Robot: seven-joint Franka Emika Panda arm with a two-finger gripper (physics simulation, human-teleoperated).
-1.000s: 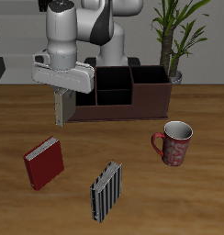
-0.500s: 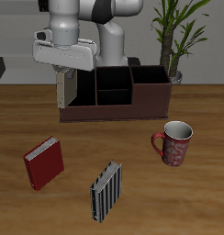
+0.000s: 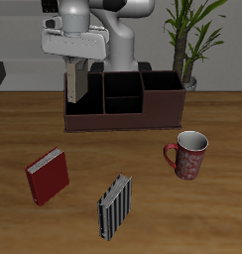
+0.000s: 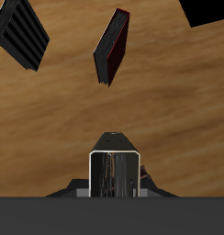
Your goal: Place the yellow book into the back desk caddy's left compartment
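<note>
The gripper [image 3: 75, 67] holds the yellow book [image 3: 75, 83] upright, its jaws pinching the book's upper edge, so that the thin grey-tan volume hangs in the air at the end of the back desk caddy [image 3: 133, 109] that shows toward nine o'clock in the exterior view. The book's lower edge looks level with or just above the caddy's rim, over or slightly outside the left compartment [image 3: 83, 99]; from this angle I cannot tell whether it is squarely above the opening or overlapping the end wall. In the wrist view the held book [image 4: 117, 174] fills the space between the fingers, and beyond it lie the red book [image 4: 112, 46] and the striped book [image 4: 20, 32] on the wooden table [image 4: 169, 101], well apart from the gripper. In the exterior view those two rest near the front edge, around seven and six o'clock, and a red mug [image 3: 188, 154] stands toward four o'clock, all clear of the path. The main risk, as I judge it, is misalignment: the compartment is narrow, so if the book descends while offset toward the end wall, its lower edge could catch on the rim, tilt in the grip, or drop outside the caddy. A release from too high could also leave it leaning or bouncing out.
</note>
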